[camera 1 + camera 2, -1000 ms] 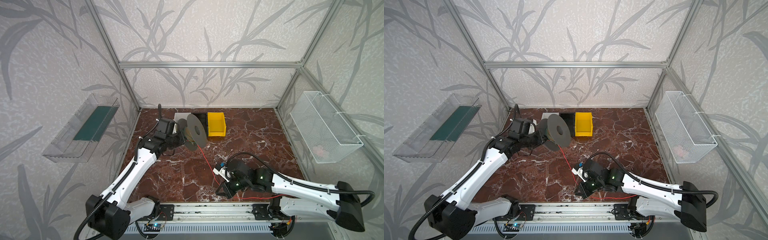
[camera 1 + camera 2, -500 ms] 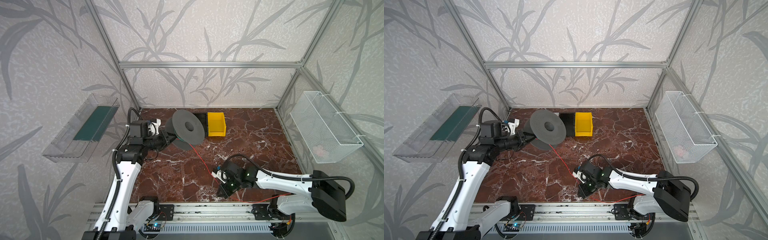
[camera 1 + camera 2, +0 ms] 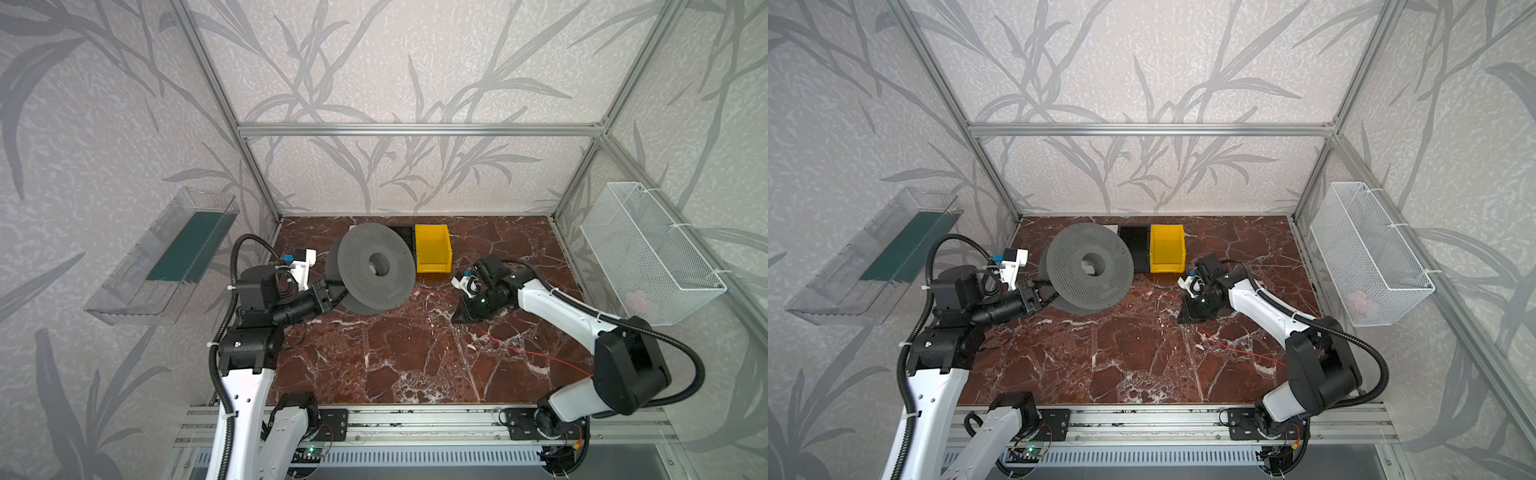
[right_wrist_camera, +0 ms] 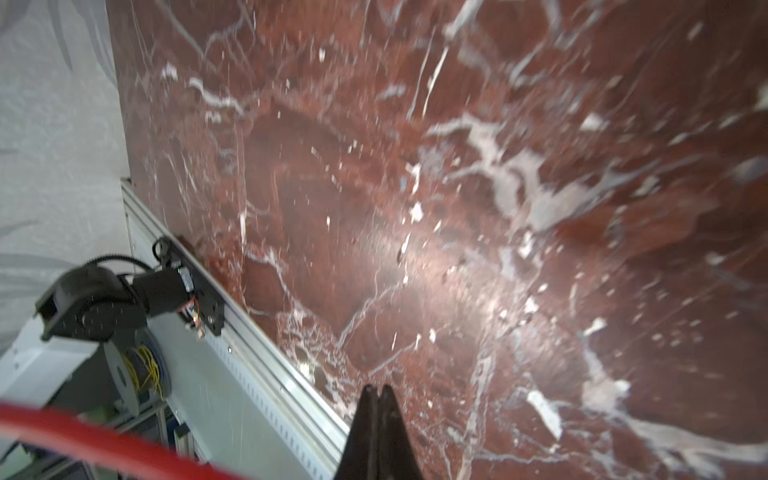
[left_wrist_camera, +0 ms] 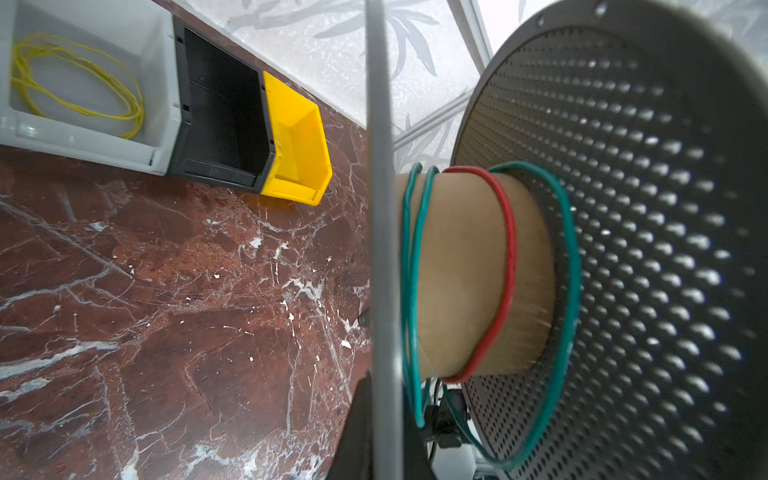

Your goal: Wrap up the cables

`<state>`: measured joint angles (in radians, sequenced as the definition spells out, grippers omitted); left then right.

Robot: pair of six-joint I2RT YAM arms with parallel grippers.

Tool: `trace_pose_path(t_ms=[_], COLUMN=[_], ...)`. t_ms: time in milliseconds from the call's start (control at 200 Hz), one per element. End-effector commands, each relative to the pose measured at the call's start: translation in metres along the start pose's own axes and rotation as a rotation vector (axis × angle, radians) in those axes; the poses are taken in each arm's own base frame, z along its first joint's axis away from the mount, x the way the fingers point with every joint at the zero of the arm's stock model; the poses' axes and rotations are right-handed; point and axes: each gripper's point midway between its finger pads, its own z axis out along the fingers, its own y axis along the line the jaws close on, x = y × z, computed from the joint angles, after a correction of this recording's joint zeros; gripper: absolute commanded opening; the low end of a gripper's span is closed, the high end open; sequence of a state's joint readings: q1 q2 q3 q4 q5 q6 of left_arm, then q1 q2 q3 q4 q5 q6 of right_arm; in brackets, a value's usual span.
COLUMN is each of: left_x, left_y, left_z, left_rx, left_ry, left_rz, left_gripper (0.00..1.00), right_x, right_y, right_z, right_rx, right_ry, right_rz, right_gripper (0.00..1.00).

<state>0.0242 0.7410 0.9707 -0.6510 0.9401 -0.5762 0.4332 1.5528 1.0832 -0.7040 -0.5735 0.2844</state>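
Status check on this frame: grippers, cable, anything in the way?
Left gripper shut on spool flange. Right gripper shut beside red cable, grip unclear. One turn on spool, rest trailing across table. Nothing blocking.

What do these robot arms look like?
The left arm and right arm have white shells, black joints and black ribbed hoses held by white ties. Each wrist carries a white camera mount. The right tool is black and pointed.
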Motion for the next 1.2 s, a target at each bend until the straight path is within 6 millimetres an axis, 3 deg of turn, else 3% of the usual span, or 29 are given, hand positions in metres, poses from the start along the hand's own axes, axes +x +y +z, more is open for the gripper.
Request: trace_pose_path(t_ms=[0,205,305,395,485,590,665,730,825,895,1000,1080,1194], left_x=[0.028,0.067,0.076,0.077,0.071,0.058,0.05,0.043,0.031,0.021,0.007,-0.008,-0.028], left_y=[-0.007,0.028,0.038,0.056,0.071,0.078,0.074,0.069,0.068,0.067,0.061,0.049,0.034], left_z=[0.008,0.03,0.045,0.057,0.071,0.086,0.1,0.111,0.119,0.126,0.137,0.14,0.137], left_rx=[-0.014,-0.271,-0.372,-0.535,-0.691,-0.799,-0.793,-0.771,-0.797,-0.819,-0.833,-0.828,-0.804], left_ry=[0.102,0.294,0.337,0.368,0.367,0.3,0.23,0.17,0.095,0.055,0.002,-0.057,-0.156], left_rz=[0.188,0.362,0.461,0.554,0.618,0.576,0.517,0.469,0.422,0.402,0.387,0.375,0.345], left_gripper=[0.0,0.0,0.0,0.0,0.0,0.0,0.0,0.0,0.0,0.0,0.0,0.0,0.0], right_x=[-0.025,-0.089,-0.104,-0.104,-0.092,-0.07,-0.056,-0.042,-0.028,-0.017,0.011,0.029,0.052], right_y=[-0.011,0.029,0.057,0.092,0.131,0.177,0.201,0.226,0.246,0.256,0.261,0.252,0.222], right_z=[-0.016,-0.058,-0.081,-0.094,-0.099,-0.101,-0.1,-0.112,-0.123,-0.128,-0.12,-0.101,-0.065], right_rx=[0.071,0.063,0.023,-0.066,-0.154,-0.273,-0.339,-0.427,-0.539,-0.599,-0.613,-0.577,-0.51], right_ry=[0.005,-0.072,-0.093,-0.092,-0.073,-0.053,-0.052,-0.087,-0.119,-0.129,-0.096,-0.079,-0.044], right_rz=[0.001,-0.081,-0.123,-0.155,-0.203,-0.256,-0.285,-0.308,-0.318,-0.329,-0.362,-0.356,-0.298], right_gripper=[0.0,0.0,0.0,0.0,0.0,0.0,0.0,0.0,0.0,0.0,0.0,0.0,0.0])
